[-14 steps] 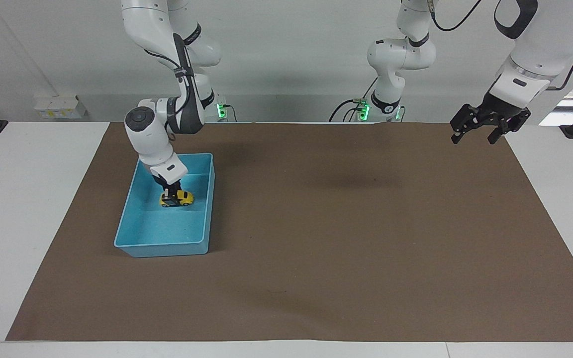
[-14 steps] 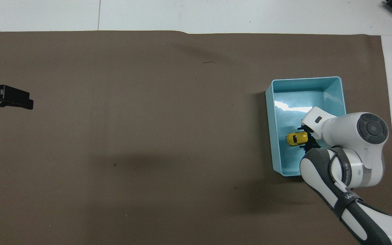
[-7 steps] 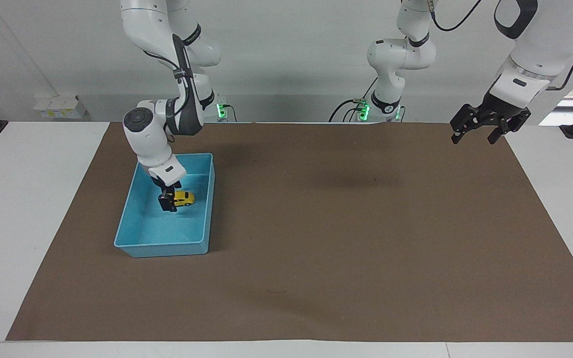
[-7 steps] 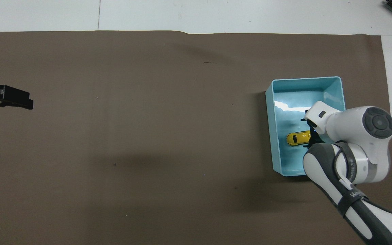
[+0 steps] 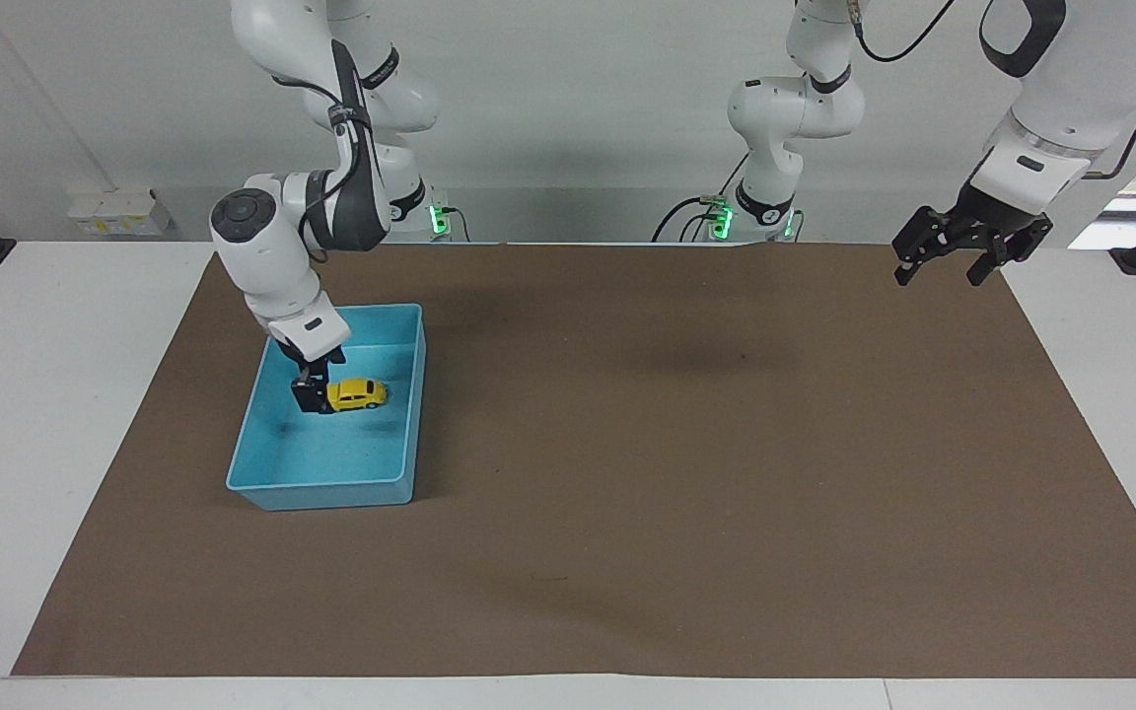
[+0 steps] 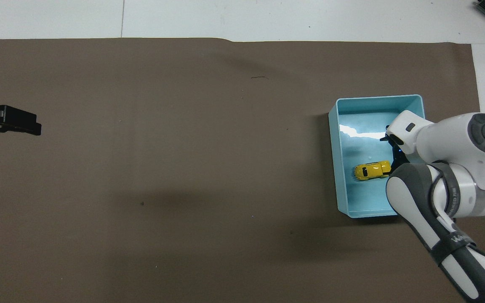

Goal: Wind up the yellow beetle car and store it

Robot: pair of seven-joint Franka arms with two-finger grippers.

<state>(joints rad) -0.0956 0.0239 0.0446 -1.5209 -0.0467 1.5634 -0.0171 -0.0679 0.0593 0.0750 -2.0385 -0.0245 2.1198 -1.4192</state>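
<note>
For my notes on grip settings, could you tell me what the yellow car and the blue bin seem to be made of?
Yellow beetle car: glossy painted shell, plastic or die-cast metal; a bright highlight shows on its roof, the rest cannot be told.
Blue bin: probably moulded plastic, smooth and slightly shiny; one even colour, thin walls, rounded corners, glare on its floor.

You see a bright yellow car (image 5: 358,394) with dark windows in a light blue bin (image 5: 272,488), on a plain brown mat (image 5: 686,473) over a white table (image 5: 45,394); the arms are white and grey, the grippers black
</note>
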